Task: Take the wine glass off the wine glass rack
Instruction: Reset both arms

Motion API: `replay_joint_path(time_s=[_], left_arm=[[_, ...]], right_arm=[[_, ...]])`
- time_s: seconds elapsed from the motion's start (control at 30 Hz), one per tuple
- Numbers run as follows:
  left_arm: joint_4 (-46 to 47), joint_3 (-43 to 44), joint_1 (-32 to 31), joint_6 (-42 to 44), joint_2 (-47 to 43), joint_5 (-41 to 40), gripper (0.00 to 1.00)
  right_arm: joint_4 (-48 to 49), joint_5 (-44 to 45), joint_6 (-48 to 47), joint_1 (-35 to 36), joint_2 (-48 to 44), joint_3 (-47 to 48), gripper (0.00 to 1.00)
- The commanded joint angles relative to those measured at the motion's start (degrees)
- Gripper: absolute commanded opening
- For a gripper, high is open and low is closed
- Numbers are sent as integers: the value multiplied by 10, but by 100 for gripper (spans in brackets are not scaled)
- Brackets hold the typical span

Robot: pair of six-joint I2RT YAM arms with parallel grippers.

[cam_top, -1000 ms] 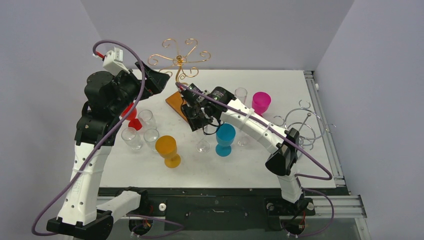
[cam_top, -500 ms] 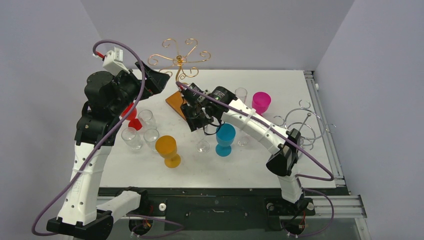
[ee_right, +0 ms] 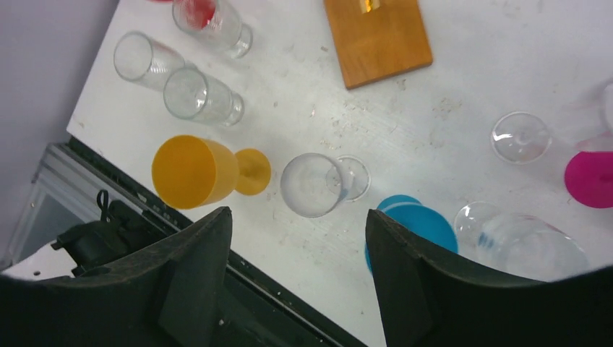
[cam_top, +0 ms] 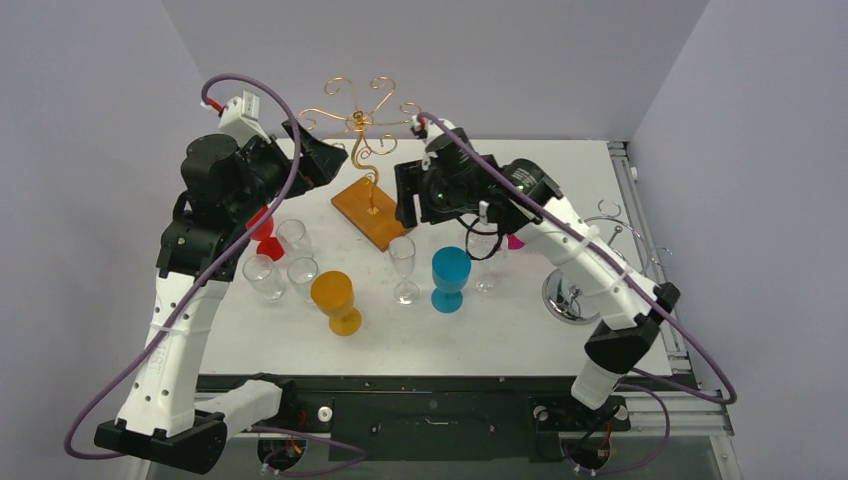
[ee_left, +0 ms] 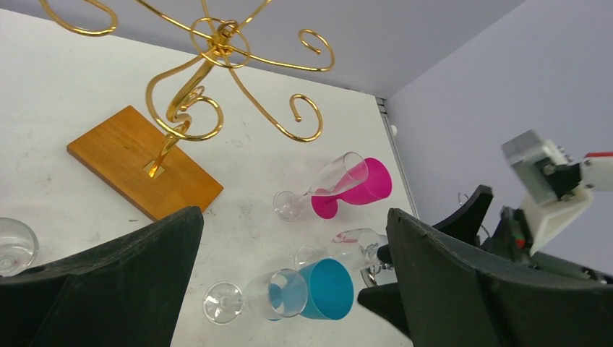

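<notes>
Both claws stand released, holding nothing. The right claw (cam_top: 408,205) hangs with its fingers spread above the counter (cam_top: 480,340), and the left claw (ee_left: 293,213) gapes wide up beside the curled arms of the wine glass rack (cam_top: 360,125).

That white counter carries everything. The tall gold rack rises from a flat brown wooden base (cam_top: 372,212) near the far edge. To the right, a shorter chrome wire stand (cam_top: 575,295) shows its round silver foot, partly behind the right arm.

An orange goblet (cam_top: 335,298) and a blue goblet (cam_top: 450,278) stand toward the near side, and a pink goblet (ee_left: 361,184) lies farther right. A red glass (cam_top: 262,230) and several clear tumblers (cam_top: 265,275) cluster at the left.

The wine glass (cam_top: 402,262) stands upright on the counter, off the rack, just in front of the wooden base and between the orange and blue goblets (closer to the blue one). From the right wrist it appears straight below, its round mouth (ee_right: 312,184) seen in the gap between the two dark fingers (ee_right: 195,275), apart from both. The left claw is well apart from it.
</notes>
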Motion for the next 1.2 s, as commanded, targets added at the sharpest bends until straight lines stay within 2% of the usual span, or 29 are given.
replay_joint_path(time_s=[0.0,0.1,0.2,0.37,0.47,0.73,1.17], left_arm=[[4,46,-35,21,12,-10,96],[-11,70,-95,40,29,-57,96],[-16,90,-130,51,49,-72,96],[-28,117,-220,81,84,-150,96],[-36,139,-266,99,114,-190,96],[-68,180,-295,101,165,-273,96],[-37,161,-294,127,144,-280,96]], right_arm=[[82,7,22,-48,-95,-57,65],[133,14,30,-79,-160,-114,69],[179,24,46,-124,-214,-168,72],[290,23,81,-219,-338,-308,77],[320,25,98,-248,-387,-350,78],[333,52,94,-259,-449,-390,79],[359,58,88,-261,-473,-411,80]])
